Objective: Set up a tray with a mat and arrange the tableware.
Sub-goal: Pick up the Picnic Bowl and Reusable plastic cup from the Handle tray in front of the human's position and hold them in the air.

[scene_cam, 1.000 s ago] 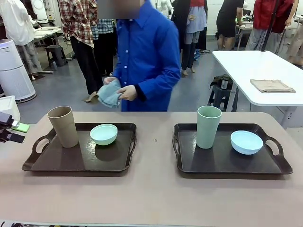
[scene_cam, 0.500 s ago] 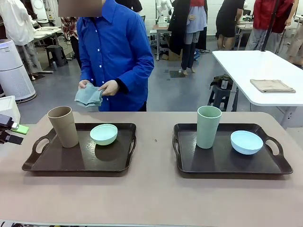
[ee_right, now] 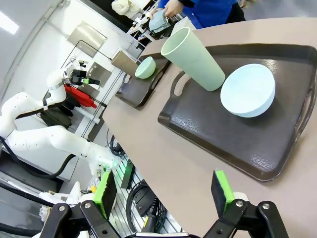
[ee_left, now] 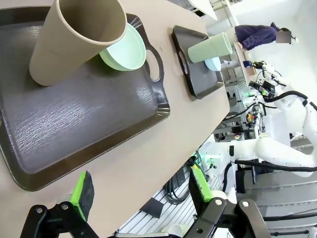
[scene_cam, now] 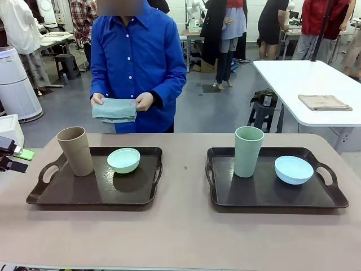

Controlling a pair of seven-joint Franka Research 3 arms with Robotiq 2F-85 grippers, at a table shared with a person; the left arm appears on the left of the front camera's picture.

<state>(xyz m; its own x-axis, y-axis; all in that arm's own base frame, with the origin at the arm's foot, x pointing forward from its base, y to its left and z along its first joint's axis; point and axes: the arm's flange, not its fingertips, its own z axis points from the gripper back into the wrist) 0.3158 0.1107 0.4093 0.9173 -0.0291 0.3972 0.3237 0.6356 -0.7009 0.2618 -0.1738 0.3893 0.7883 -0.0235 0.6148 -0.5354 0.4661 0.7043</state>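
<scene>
Both pincers were released, jaws wide, nothing between the pads. The left gripper (ee_left: 141,184) hung over the table (scene_cam: 180,237) edge by the left tray (scene_cam: 90,195). The right gripper (ee_right: 163,191) did the same by the right tray (scene_cam: 271,199).

There were 2 dark trays, stiff, grained, with raised rims and cut-out handles. On the left tray the tan cup (scene_cam: 75,151) stood upright just beside the mint bowl (scene_cam: 123,160). On the right tray the sage cup (scene_cam: 248,151) stood upright, near the pale blue bowl (scene_cam: 294,169) but apart from it.

The cups were tall, tapered, matte plastic, so probably light, rigid and easy to tip. They are best pinched across the wall around mid-height. The bowls were small, round and smooth, likely slippery on the curve, so grip 1 over the rim.

The mat (scene_cam: 114,110) was a folded grey-blue cloth held in the person's hands (scene_cam: 144,101) beyond the table. It looked soft and floppy and would sag, so take it by an edge.
</scene>
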